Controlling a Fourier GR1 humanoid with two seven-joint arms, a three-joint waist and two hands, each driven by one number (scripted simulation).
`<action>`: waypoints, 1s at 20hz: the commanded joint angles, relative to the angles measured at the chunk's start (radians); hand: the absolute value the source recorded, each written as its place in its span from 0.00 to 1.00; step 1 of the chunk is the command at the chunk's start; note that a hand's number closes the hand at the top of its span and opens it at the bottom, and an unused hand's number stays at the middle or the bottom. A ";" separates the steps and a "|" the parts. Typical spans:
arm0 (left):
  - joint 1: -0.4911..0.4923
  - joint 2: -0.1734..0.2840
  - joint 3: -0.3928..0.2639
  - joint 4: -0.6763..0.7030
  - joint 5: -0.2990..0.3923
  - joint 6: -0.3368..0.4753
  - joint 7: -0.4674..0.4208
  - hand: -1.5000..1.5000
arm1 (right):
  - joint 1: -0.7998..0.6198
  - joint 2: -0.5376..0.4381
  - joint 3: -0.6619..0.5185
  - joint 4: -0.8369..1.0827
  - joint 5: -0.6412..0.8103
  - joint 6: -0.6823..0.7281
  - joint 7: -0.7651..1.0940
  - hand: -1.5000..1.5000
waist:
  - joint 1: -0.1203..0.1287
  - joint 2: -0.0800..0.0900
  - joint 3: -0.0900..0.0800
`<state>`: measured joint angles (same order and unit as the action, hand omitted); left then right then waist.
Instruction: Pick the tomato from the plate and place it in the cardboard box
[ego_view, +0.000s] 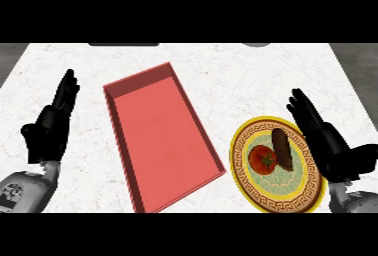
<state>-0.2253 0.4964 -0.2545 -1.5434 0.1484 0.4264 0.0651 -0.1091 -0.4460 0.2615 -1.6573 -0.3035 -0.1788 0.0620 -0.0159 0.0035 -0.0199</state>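
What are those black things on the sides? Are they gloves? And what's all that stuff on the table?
They are robot hands. The picture is taken from the robot's head, looking down at a white counter. The left robot hand and the right robot hand are both open and hold nothing. Between them lies a shallow red box. Beside it is a yellow-rimmed plate with a red tomato and a dark brown thing I can't name. The right hand is next to the plate.
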 joint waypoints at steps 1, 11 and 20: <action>0.038 0.020 0.010 -0.035 -0.003 -0.022 0.035 0.50 | 0.048 0.027 -0.015 -0.027 -0.005 0.057 -0.147 0.00 | 0.016 -0.006 0.021; 0.165 0.005 -0.023 0.058 0.011 -0.068 0.001 0.50 | 0.020 0.192 -0.085 0.062 0.051 0.007 -0.592 0.00 | 0.023 0.000 0.022; 0.192 0.005 0.002 0.049 -0.001 -0.097 -0.011 0.50 | -0.021 -0.080 -0.145 0.249 0.262 0.167 -0.777 0.00 | 0.021 -0.002 0.019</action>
<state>-0.0394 0.4900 -0.2691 -1.5114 0.1343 0.3551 0.0620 -0.1200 -0.4118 0.1228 -1.4439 -0.1633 -0.0136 -0.6850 0.0065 0.0014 0.0004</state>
